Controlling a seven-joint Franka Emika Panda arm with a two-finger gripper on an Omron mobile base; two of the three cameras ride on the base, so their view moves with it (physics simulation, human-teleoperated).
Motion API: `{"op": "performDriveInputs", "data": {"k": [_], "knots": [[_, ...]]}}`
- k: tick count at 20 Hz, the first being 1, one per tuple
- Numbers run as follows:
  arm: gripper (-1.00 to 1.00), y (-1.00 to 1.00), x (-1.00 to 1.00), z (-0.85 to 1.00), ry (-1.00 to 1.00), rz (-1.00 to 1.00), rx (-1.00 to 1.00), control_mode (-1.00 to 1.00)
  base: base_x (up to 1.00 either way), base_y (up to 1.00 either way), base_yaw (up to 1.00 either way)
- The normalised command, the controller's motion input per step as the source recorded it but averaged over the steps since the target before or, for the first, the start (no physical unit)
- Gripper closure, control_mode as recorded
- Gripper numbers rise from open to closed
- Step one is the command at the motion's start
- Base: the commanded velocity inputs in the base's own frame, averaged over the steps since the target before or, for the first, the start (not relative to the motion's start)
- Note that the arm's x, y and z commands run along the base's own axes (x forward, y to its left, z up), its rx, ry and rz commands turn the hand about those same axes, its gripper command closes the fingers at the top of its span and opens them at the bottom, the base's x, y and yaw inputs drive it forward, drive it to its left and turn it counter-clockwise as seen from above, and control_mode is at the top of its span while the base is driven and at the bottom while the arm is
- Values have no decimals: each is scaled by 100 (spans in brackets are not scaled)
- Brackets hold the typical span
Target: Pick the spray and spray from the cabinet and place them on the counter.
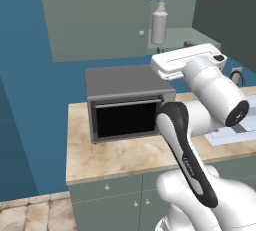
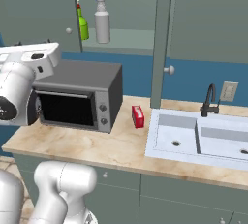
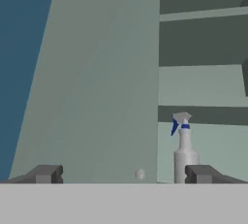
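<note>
The cabinet (image 2: pixel 203 19), grey-green with flat doors and small pale knobs, is seen mounted on the blue wall above the counter (image 2: pixel 116 148), a wide beige marbled slab. One cabinet door is swung open, and the bottom shelf inside is exposed. On that shelf the tall grey-white spray bottle (image 2: pixel 101 20) is stood upright, topped by a blue-and-white trigger nozzle. Just beside it, further from the sink, the shorter green spray bottle (image 2: pixel 83 23) with a red-and-white nozzle is seen in the right base view; in the left base view the tall bottle (image 1: pixel 159 21) is shown instead.

A grey toaster oven (image 2: pixel 80 97) is set on the counter below the open shelf. The pale sink (image 2: pixel 193 140), its dark tap (image 2: pixel 209 99) and a small red box (image 2: pixel 138 117) are shown in the right base view.

In the hand view the gripper (image 3: pixel 123 174) is seen with its fingertips spread wide apart and nothing between them, pointed at the closed door, the tall bottle (image 3: pixel 184 152) rising beside one fingertip.
</note>
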Motion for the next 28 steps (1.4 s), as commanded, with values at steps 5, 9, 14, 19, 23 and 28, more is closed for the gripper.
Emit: {"op": "performDriveInputs", "data": {"k": [5, 9, 14, 19, 23, 28], "knots": [[-100, 0, 26, 0, 0, -1, 0, -100, 0, 0, 0], [-100, 0, 15, -1, 0, -1, 0, -100, 0, 0, 0], [-100, 0, 17, -6, 0, -1, 0, -100, 0, 0, 0], [-100, 0, 22, -8, 0, -1, 0, -100, 0, 0, 0], [-100, 0, 27, -6, 0, -2, 0, -100, 0, 0, 0], [-100, 0, 27, -6, 0, -1, 0, -100, 0, 0, 0]]}}
